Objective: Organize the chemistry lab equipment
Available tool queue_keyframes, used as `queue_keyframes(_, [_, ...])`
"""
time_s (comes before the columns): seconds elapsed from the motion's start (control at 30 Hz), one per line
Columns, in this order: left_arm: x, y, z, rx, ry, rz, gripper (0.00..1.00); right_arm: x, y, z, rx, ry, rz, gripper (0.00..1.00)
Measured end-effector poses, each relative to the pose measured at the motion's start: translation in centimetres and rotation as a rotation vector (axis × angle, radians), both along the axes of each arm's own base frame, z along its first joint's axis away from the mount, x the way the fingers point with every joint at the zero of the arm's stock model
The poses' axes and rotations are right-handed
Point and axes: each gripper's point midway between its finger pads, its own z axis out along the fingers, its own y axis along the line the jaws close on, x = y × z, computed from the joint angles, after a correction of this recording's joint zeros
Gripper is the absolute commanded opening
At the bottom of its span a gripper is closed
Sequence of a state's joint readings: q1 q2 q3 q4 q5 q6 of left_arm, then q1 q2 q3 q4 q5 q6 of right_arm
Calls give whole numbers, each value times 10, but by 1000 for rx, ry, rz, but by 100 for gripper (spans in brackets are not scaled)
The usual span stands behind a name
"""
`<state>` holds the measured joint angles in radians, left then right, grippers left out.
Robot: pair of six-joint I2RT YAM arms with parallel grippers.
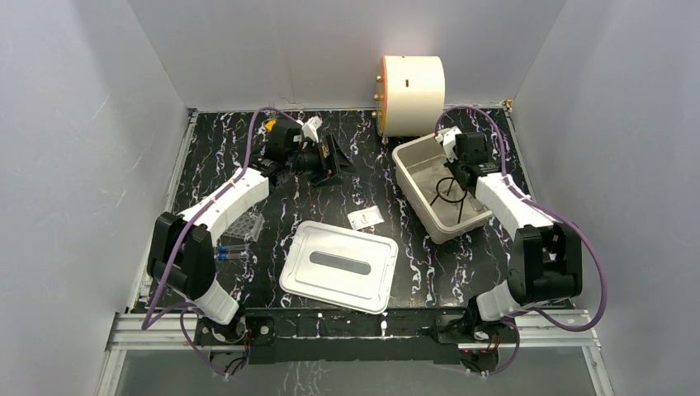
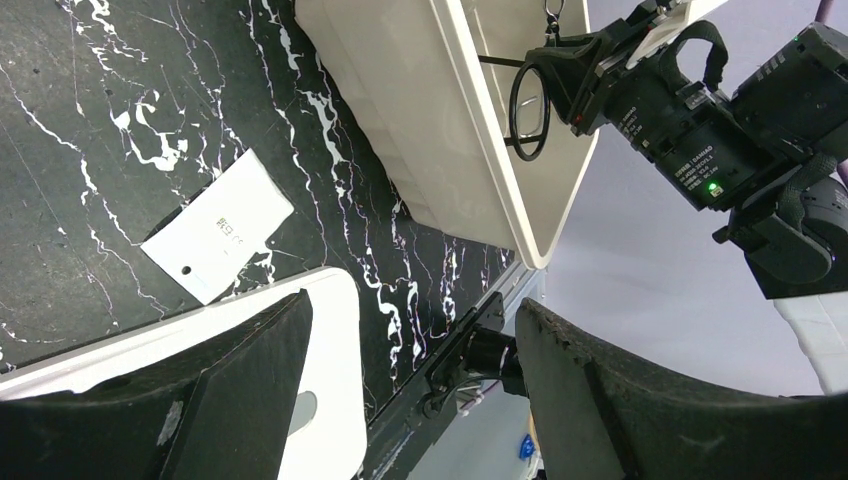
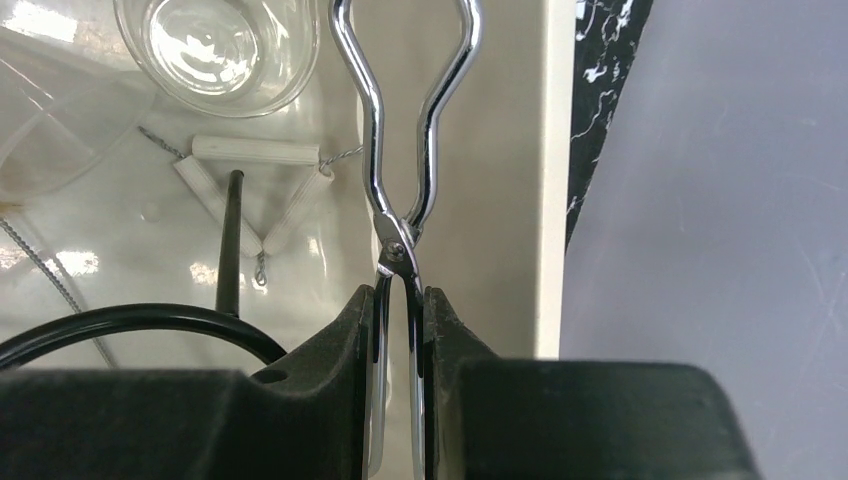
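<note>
The right gripper is nearly closed and pinches the wire tongs just behind their pivot. Their long end therefore hangs over the white tub, probably to be released inside. In the tub already lie one white triangle and one small beaker. The tub stands at 2 o'clock on the table. The left gripper, at 11 o'clock, is wide open and holds nothing. At 8 o'clock wait one well plate and, I think, two blue-capped vials. One lid lies at 6 o'clock.
</note>
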<state>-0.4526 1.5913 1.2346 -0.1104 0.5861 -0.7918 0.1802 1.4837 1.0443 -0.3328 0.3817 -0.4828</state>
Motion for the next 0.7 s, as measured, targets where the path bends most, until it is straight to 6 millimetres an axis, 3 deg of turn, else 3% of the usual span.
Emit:
queue_keyframes(0.23, [1, 3, 0, -2, 3, 2, 73, -2, -13, -12, 62, 31, -42, 1])
queue_keyframes(0.43, [2, 4, 1, -9, 7, 0, 73, -5, -10, -27, 110, 88, -40, 18])
queue_keyframes(0.57, [1, 4, 2, -14, 10, -4, 73, -4, -9, -28, 125, 88, -47, 22])
queue_keyframes(0.7, [1, 4, 2, -14, 11, -4, 73, -3, -10, -27, 128, 92, -58, 35])
